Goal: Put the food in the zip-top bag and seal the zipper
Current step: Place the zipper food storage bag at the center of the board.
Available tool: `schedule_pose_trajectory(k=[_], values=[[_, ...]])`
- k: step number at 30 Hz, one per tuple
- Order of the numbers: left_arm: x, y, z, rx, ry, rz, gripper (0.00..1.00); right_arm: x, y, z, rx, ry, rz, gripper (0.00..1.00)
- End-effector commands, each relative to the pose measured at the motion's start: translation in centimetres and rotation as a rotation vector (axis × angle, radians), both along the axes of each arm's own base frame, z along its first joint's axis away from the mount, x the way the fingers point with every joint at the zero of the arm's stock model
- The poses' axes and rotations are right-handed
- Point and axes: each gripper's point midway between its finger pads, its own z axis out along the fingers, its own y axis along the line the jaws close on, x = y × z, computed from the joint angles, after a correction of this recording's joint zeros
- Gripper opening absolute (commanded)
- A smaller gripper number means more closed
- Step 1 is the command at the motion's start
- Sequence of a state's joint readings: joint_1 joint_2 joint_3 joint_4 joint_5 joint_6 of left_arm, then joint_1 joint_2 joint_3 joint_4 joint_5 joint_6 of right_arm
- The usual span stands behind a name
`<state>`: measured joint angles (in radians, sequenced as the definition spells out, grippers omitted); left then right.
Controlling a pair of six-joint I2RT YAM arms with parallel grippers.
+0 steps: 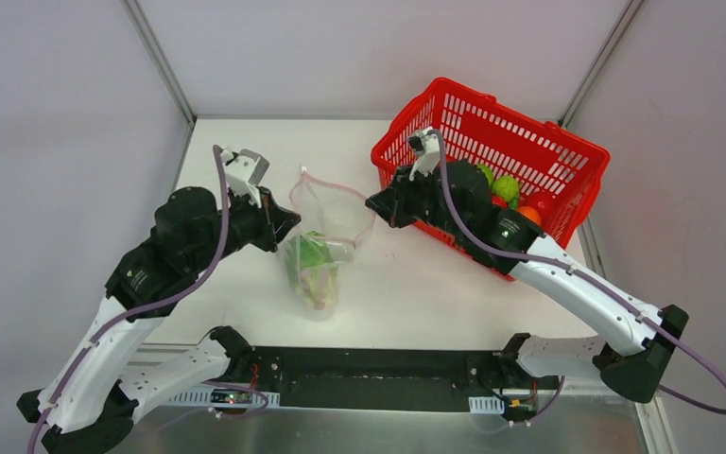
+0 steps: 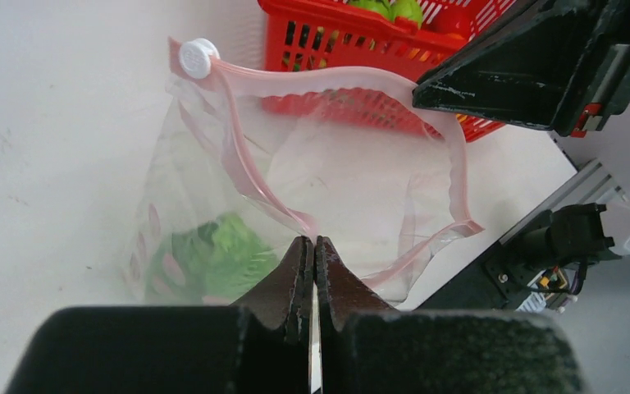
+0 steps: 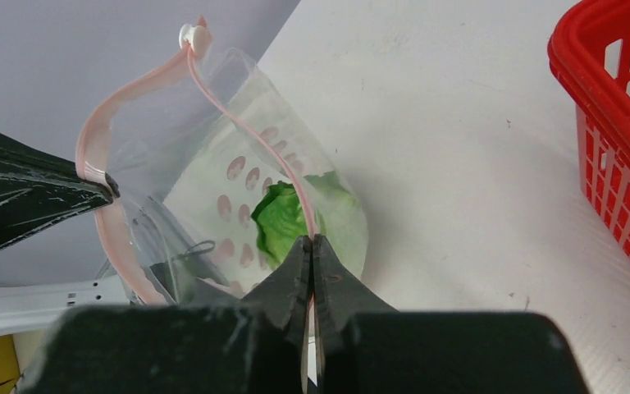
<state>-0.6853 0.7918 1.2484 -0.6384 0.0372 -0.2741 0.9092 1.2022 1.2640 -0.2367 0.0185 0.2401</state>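
Observation:
The clear zip-top bag (image 1: 322,268) hangs from my grippers over the table between my arms with its mouth held open. Green lettuce (image 1: 309,253) sits inside it, and shows in the left wrist view (image 2: 213,250) and the right wrist view (image 3: 280,220). The red-pink zipper (image 2: 238,156) rings the mouth, with a white slider (image 2: 197,57) at one end. My left gripper (image 2: 312,240) is shut on the near side of the zipper. My right gripper (image 3: 310,240) is shut on the opposite side of it. More food (image 1: 508,187), green, red and orange pieces, lies in the basket.
A red mesh basket (image 1: 529,132) stands at the back right, just behind my right arm. The table's white walls meet at the back corners. The black arm base rail (image 1: 369,378) runs along the near edge.

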Motion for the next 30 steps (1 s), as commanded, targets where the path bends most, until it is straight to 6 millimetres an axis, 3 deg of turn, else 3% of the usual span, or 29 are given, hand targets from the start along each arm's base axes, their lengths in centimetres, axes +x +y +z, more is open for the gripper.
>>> schedule_pose_trajectory(k=[1, 8, 11, 13, 14, 15, 17, 19, 24, 26, 30], values=[[-0.1, 1.6, 2.2, 0.001, -0.072, 0.044, 0.0, -0.9, 0.2, 3.6, 0.122, -0.037, 0.027, 0.0], [1.9, 1.8, -2.7, 0.142, 0.03, 0.106, 0.0, 0.3, -0.2, -3.4, 0.028, 0.068, -0.065, 0.0], [2.9, 0.8, -4.2, 0.115, 0.055, 0.12, 0.02, 0.0, -0.1, -5.0, 0.026, 0.105, -0.064, 0.0], [3.5, 0.1, -5.4, 0.102, 0.086, 0.128, 0.12, -0.3, 0.4, -4.6, 0.047, 0.115, -0.038, 0.0], [3.9, -0.2, -5.9, 0.103, 0.103, 0.133, 0.25, -0.4, 0.6, -4.2, 0.065, 0.112, -0.029, 0.0], [4.1, -0.4, -6.1, 0.099, 0.117, 0.143, 0.3, -0.4, 0.7, -3.7, 0.081, 0.108, -0.029, 0.0], [4.4, -0.6, -6.1, 0.092, 0.134, 0.158, 0.33, -0.8, 1.1, -2.5, 0.111, 0.101, 0.004, 0.0], [4.7, -0.3, -5.9, 0.087, 0.137, 0.188, 0.44, -1.1, 1.5, -1.7, 0.127, 0.098, 0.027, 0.0], [5.1, -1.1, -5.4, 0.021, 0.15, 0.202, 0.56, -1.5, 1.6, -1.2, 0.143, 0.116, 0.043, 0.0], [5.3, -0.8, -5.5, 0.034, 0.161, 0.225, 0.48, -1.5, 1.5, -0.9, 0.153, 0.116, 0.04, 0.0], [4.9, 0.1, -5.8, 0.081, 0.181, 0.244, 0.08, -1.2, 1.3, -0.7, 0.152, 0.1, 0.024, 0.0]])
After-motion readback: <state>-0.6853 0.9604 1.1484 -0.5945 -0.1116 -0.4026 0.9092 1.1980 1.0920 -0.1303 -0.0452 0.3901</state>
